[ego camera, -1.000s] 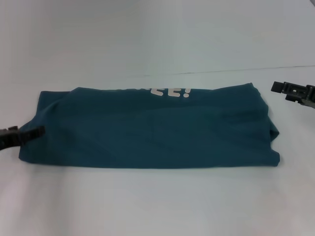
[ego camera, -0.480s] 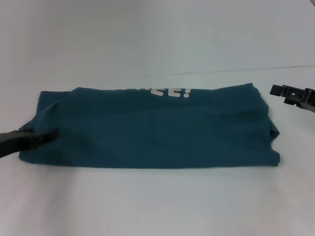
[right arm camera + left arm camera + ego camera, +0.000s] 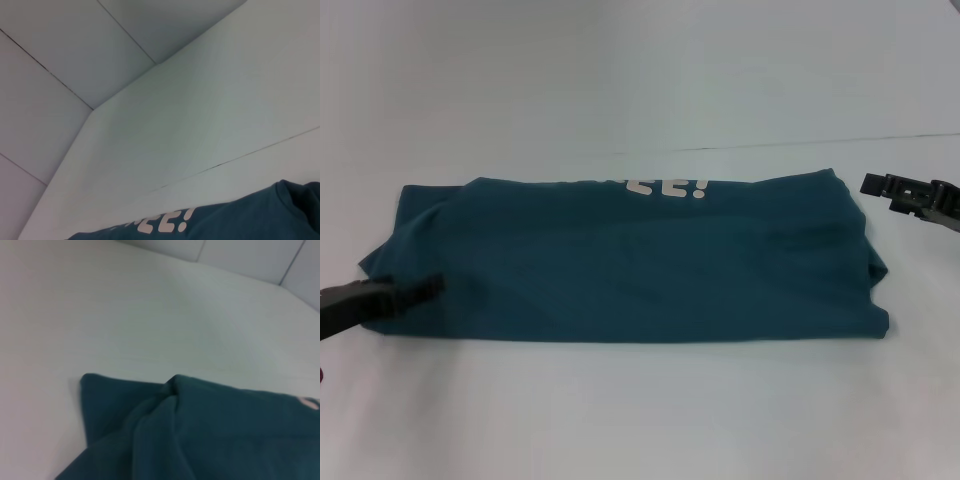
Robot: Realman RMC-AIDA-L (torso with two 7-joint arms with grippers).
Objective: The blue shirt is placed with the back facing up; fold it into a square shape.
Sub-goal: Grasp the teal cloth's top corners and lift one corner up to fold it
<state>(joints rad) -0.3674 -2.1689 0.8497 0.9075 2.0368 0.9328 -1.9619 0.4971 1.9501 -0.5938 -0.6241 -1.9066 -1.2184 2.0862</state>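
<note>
The blue shirt (image 3: 630, 260) lies across the middle of the white counter (image 3: 640, 410), folded into a long flat band of soft, matte knit. Its near edge is straight and its right end is rounded with a few shallow creases. White block lettering (image 3: 665, 187) peeks upright along the far edge, toward 12 o'clock. In the left wrist view the shirt's left end (image 3: 165, 430) shows as bunched, overlapping folds with a curved corner lying on the smooth counter.

The left pincer (image 3: 415, 288) reaches in from 9 o'clock, a dark slim shape lying over the shirt's left end close to its near corner. It is not clenched on the cloth. The right pincer (image 3: 880, 186) hangs off the shirt's right end at about 2 o'clock, apart from the fabric, and its opening cannot be told.

Compared with half a second ago, the left pincer sits slightly lower and nearer the shirt's front edge, and the right pincer has edged a little closer to the shirt. The shirt's outline looks unchanged.
</note>
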